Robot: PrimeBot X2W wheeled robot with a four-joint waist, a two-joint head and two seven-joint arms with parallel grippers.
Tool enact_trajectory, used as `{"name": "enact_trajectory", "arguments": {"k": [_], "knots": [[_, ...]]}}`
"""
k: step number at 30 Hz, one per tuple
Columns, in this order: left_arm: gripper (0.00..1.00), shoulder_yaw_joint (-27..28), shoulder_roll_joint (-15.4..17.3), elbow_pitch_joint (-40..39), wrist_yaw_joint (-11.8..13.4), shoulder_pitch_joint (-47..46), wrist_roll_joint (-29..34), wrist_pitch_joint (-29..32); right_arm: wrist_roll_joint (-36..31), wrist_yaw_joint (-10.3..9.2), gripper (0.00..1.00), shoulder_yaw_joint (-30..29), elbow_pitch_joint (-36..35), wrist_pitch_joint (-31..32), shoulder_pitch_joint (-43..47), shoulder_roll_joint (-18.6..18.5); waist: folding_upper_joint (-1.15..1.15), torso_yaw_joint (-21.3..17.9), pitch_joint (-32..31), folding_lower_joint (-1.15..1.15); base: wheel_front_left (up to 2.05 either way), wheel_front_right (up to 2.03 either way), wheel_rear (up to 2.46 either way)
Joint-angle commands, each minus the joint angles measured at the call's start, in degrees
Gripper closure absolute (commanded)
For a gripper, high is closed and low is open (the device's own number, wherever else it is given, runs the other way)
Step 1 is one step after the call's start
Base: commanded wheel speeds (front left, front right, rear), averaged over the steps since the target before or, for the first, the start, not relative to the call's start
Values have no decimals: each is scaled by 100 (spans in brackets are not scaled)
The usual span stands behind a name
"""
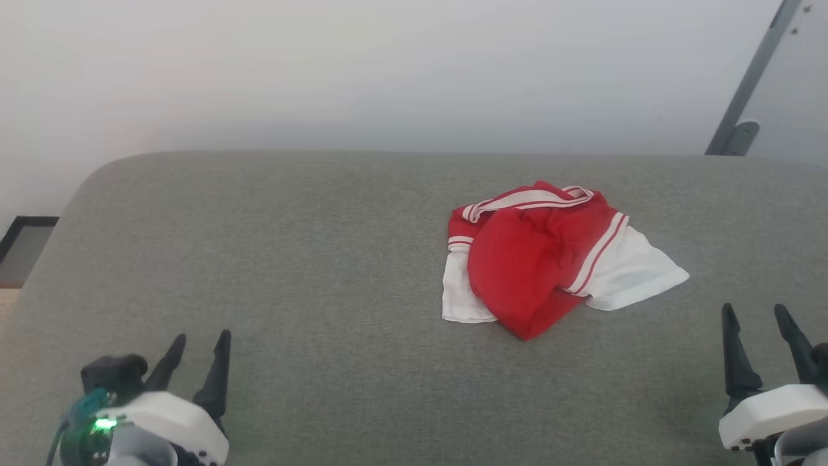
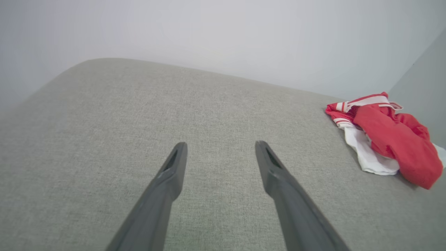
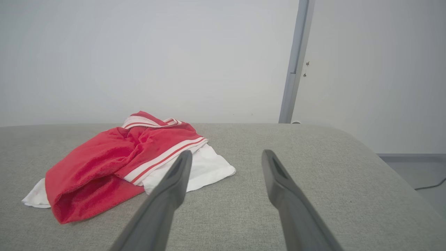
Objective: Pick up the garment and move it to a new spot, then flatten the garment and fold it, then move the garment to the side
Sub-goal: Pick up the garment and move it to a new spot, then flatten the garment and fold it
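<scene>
The garment (image 1: 537, 259), a red shirt with white sleeves and red-and-white striped trim, lies crumpled in a heap on the grey fabric surface (image 1: 323, 272), right of centre. It also appears at the right edge of the left wrist view as the garment (image 2: 393, 139) and at the left of the right wrist view as the garment (image 3: 118, 164). My left gripper (image 1: 200, 343) rests open at the lower left, far from it, nothing between its fingers. My right gripper (image 1: 757, 314) is open at the lower right, a short way right of and nearer than the shirt.
A pale wall rises behind the surface's rounded far edge. A grey metal post (image 1: 750, 77) leans at the back right. The floor (image 3: 418, 174) drops away past the surface's right edge, with a dark cable on it. A dark-framed object (image 1: 22, 246) sits off the left edge.
</scene>
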Motion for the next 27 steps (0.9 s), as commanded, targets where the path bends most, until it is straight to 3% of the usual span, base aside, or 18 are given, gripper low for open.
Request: {"name": "enact_trajectory", "arguments": {"k": [1,2,8,13,27], "knots": [[0,276,-91,-297,104,224,332,-28,32,0,0,0,-46,-33,25,5,0,-43,1,0,0,0,0],[0,276,-91,-297,104,224,332,-28,32,0,0,0,-46,-33,25,5,0,-43,1,0,0,0,0],[0,1117,-420,-1378,348,915,1686,-28,105,-1,0,-43,-271,-32,7,54,0,-183,6,0,0,0,0],[0,1415,-725,-1546,191,1206,2270,-28,117,0,0,12,-324,-32,51,99,0,-270,28,0,0,0,0],[0,2010,-1233,-1406,-235,1317,2880,-29,98,0,0,59,-264,-32,50,180,0,-350,6,0,0,0,0]]}}
